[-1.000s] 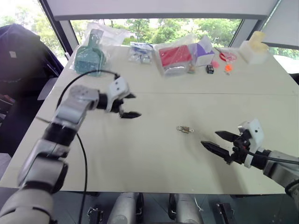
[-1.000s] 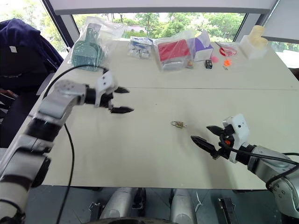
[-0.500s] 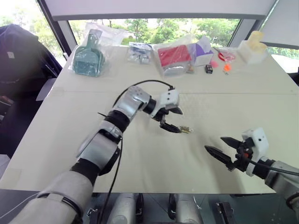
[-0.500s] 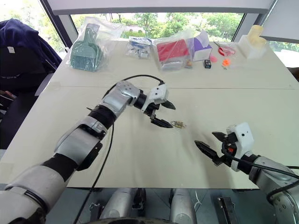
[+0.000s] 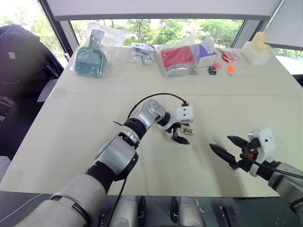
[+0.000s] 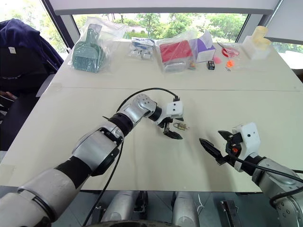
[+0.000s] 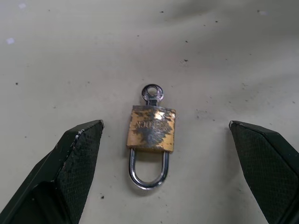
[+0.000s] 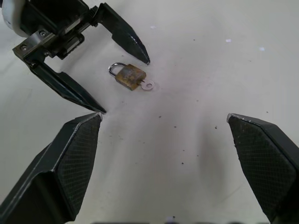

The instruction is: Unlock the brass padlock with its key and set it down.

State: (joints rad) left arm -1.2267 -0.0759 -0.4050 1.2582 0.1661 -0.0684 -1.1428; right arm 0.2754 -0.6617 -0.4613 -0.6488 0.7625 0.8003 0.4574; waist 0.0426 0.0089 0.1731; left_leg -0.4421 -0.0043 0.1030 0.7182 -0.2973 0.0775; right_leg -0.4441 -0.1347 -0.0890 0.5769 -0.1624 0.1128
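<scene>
The brass padlock (image 7: 150,128) lies flat on the pale table (image 5: 85,142), its silvery shackle (image 7: 148,175) shut. The key (image 7: 152,93) sticks out of the lock's other end, showing its round head. My left gripper (image 7: 166,123) is low over the table and open, one black finger (image 7: 79,154) on each side of the padlock, neither touching it. In the head views the padlock (image 6: 180,126) sits just beyond that left gripper (image 6: 176,130). My right gripper (image 5: 221,144) hovers open to the right, aimed at the lock and a short way off it.
Along the table's far edge stand a bagged teal brush (image 5: 88,57), a bagged red box (image 5: 177,57), a purple box (image 5: 207,51), small black and orange items (image 5: 213,69) and a white block (image 5: 255,49). A seam (image 5: 246,95) crosses the table.
My left arm has swung right and down from the table's left half to the padlock, and its fingers now straddle it. The right gripper has stayed where it was.
</scene>
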